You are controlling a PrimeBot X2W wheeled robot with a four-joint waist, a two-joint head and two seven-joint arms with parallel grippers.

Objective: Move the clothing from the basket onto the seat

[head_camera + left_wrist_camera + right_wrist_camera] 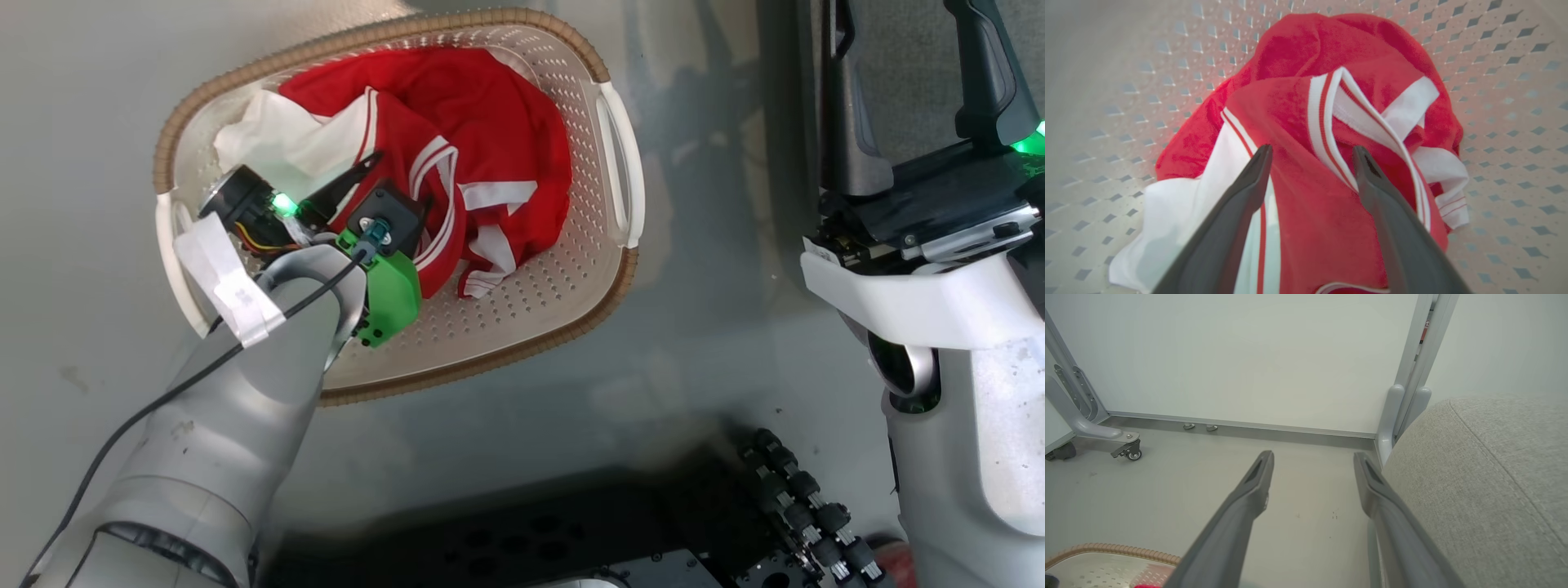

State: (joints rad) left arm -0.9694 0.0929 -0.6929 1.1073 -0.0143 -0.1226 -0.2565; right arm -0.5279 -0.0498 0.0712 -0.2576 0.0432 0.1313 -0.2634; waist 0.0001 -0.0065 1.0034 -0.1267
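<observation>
The basket (pixel 490 18), cream with a brown rim, stands on the floor with the red and white clothing (pixel 482 122) bunched inside it. My left arm reaches down into the basket. In the left wrist view my left gripper (pixel 1312 153) is open just over the clothing (pixel 1298 102), one finger by a white panel, the other by a striped edge; nothing is pinched. My right gripper (pixel 1312 457) is open and empty in the air, beside the rounded corner of the grey seat (pixel 1486 490). The basket rim (pixel 1106 551) shows at that view's lower left.
A white wall panel with a metal base rail stands behind the floor. A wheeled frame leg with a caster (pixel 1128 451) is at the left, and a grey post (pixel 1412 375) rises next to the seat. My dark base (pixel 531 539) lies below the basket.
</observation>
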